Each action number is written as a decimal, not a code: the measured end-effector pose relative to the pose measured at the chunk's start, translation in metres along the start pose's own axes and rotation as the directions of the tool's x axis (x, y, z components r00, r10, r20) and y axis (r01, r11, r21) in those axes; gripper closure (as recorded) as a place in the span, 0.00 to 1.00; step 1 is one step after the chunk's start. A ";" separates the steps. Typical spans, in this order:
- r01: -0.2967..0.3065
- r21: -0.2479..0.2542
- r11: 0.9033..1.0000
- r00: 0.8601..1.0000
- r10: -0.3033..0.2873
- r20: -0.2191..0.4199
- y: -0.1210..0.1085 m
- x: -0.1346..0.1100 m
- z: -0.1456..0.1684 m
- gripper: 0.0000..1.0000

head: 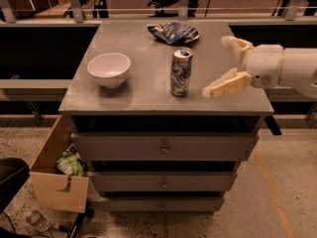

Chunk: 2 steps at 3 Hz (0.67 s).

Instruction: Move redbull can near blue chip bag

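Note:
The redbull can (181,72) stands upright near the front middle of the grey cabinet top (143,90). The blue chip bag (173,32) lies crumpled at the back of the top, behind the can. My gripper (222,66) comes in from the right at can height, a short way right of the can and not touching it. Its two tan fingers (225,86) are spread wide apart and hold nothing.
A white bowl (109,69) sits on the left part of the top. The cabinet has drawers below. An open cardboard box (57,175) with litter stands on the floor at the left. Railings and desks run behind.

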State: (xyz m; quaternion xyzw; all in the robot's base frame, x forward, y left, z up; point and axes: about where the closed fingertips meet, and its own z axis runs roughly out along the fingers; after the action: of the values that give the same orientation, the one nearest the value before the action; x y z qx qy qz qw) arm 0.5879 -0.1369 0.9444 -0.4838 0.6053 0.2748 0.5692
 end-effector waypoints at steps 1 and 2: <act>0.001 -0.006 1.000 1.000 -0.001 0.016 0.001 -0.002 0.004 0.00; -0.021 0.017 1.000 1.000 0.021 0.016 0.005 -0.002 -0.001 0.00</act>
State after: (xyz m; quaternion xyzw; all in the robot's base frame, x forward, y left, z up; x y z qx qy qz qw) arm 0.5826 -0.1357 0.9455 -0.4705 0.6082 0.2793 0.5751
